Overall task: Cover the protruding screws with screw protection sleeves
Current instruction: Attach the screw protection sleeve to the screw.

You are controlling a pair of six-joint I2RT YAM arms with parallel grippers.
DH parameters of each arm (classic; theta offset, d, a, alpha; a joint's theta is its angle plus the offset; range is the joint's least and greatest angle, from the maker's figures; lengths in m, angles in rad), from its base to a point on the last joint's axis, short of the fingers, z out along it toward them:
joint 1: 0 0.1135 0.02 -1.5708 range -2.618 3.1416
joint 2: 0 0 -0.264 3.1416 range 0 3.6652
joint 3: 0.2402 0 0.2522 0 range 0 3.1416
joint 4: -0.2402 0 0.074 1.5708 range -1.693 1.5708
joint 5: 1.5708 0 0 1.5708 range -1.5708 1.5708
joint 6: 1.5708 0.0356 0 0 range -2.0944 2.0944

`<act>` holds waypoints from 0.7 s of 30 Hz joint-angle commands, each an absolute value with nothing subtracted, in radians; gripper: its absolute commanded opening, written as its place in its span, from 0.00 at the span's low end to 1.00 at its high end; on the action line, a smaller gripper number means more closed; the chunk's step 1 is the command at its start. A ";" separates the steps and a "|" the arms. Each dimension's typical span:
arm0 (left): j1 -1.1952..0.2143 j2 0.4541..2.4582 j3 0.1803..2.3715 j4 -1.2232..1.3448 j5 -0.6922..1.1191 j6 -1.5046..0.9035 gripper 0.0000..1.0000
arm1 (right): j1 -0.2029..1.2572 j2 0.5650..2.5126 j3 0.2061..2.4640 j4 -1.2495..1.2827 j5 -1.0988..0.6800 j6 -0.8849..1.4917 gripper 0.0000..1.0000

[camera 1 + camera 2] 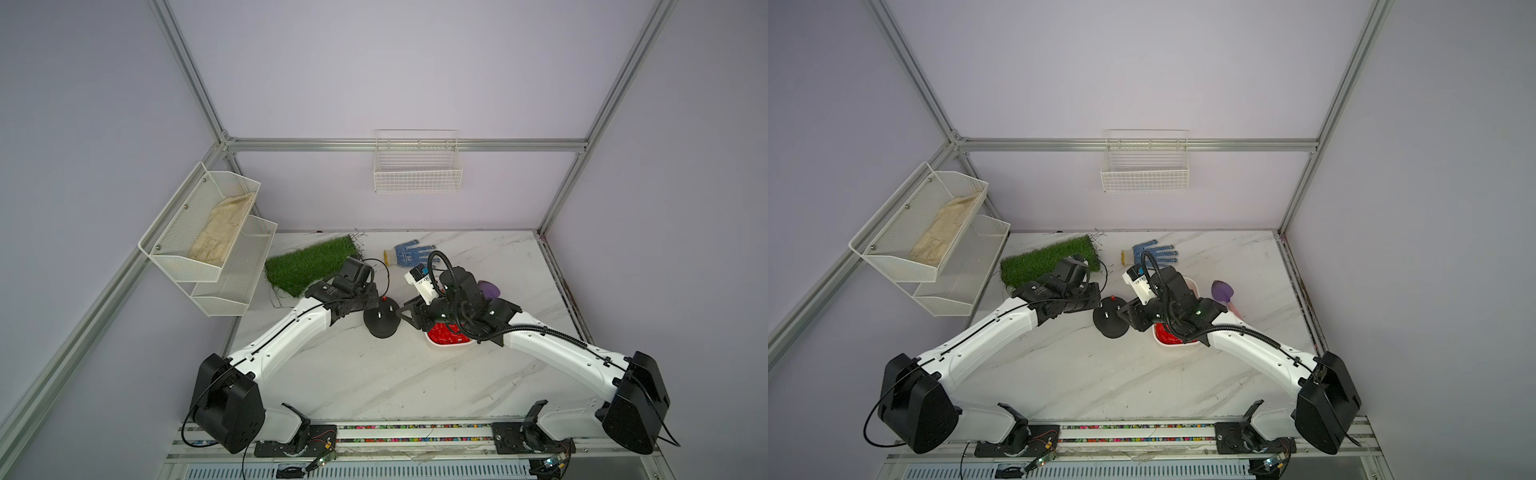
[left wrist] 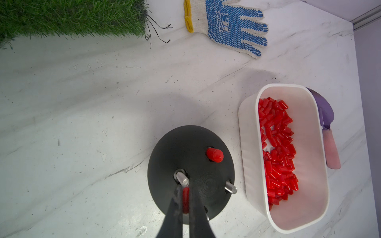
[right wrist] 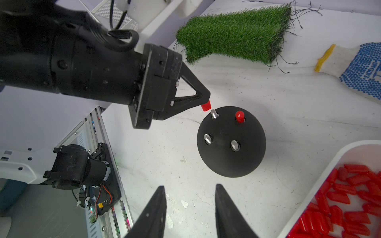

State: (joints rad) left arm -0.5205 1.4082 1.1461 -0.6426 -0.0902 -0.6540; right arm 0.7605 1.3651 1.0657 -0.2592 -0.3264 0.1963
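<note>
A black dome base [image 3: 231, 142] stands mid-table, seen in both top views [image 1: 382, 322] [image 1: 1111, 322]. Three protruding screws [image 3: 213, 114] [image 3: 207, 138] [image 3: 234, 144] are bare; a fourth wears a red cap [image 3: 239, 116]. My left gripper [image 2: 185, 188] is shut on one red screw protection sleeve [image 2: 185, 198]. The sleeve's tip [image 3: 206, 106] hangs just beside the nearest bare stud [image 2: 182, 178]. My right gripper [image 3: 189, 189] is open and empty, high over the table next to the dome. Several loose sleeves [image 2: 276, 148] fill a white tray [image 2: 247, 144].
A green grass mat [image 1: 311, 266] and a blue-dotted glove [image 1: 409, 253] lie behind the dome. A purple scoop with a pink handle [image 1: 1223, 293] rests beyond the tray. Mesh shelves [image 1: 199, 232] hang on the left wall and a wire basket [image 1: 417, 168] on the back wall.
</note>
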 commanded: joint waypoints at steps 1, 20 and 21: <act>-0.526 1.404 1.117 -0.601 -0.111 -0.663 0.07 | 0.767 1.333 1.064 -0.273 -0.319 0.182 0.41; -0.526 1.445 1.107 -0.593 -0.104 -0.672 0.07 | 0.767 1.322 1.066 -0.284 -0.322 0.177 0.42; -0.526 1.444 1.107 -0.592 -0.106 -0.672 0.07 | 0.767 1.321 1.066 -0.284 -0.322 0.178 0.42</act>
State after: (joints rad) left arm -0.5205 1.4494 1.1294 -0.6102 -0.0937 -0.6621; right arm 0.7605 1.3518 1.0657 -0.2638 -0.3267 0.1963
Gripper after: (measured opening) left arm 0.071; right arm 0.419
